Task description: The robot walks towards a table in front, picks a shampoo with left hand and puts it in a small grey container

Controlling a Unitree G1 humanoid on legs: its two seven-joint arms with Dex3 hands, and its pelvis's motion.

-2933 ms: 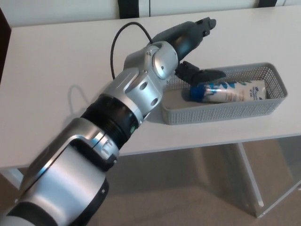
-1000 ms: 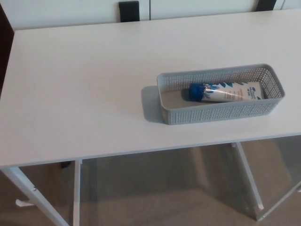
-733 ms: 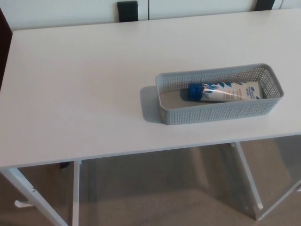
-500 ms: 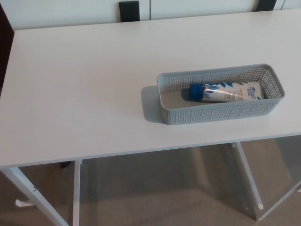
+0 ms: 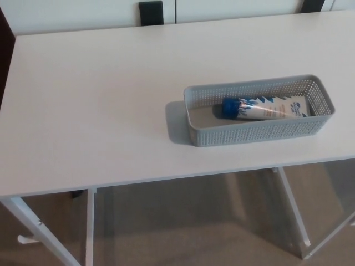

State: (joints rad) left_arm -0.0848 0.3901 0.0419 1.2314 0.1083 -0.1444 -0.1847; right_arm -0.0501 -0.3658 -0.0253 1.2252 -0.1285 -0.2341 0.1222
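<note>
The shampoo (image 5: 266,108) lies on its side inside the small grey container (image 5: 249,136), which stands on the white worktop (image 5: 94,100) toward its 4 o'clock corner, near the front edge. The tube's blue cap (image 5: 229,107) points to 9 o'clock and its flat tail to 3 o'clock. Neither hand is in view, so whether the fingers are spread or closed cannot be told. By the look of things the task is done. The tube looks light, with a soft, glossy plastic body that would dent under a hard squeeze and could slide between the fingers. The cap is probably the stiffest part. If the tube had to be lifted again, the firm shoulder just beside the cap would likely give the surest hold, taken from above, because the mesh walls stand close on both long sides.
</note>
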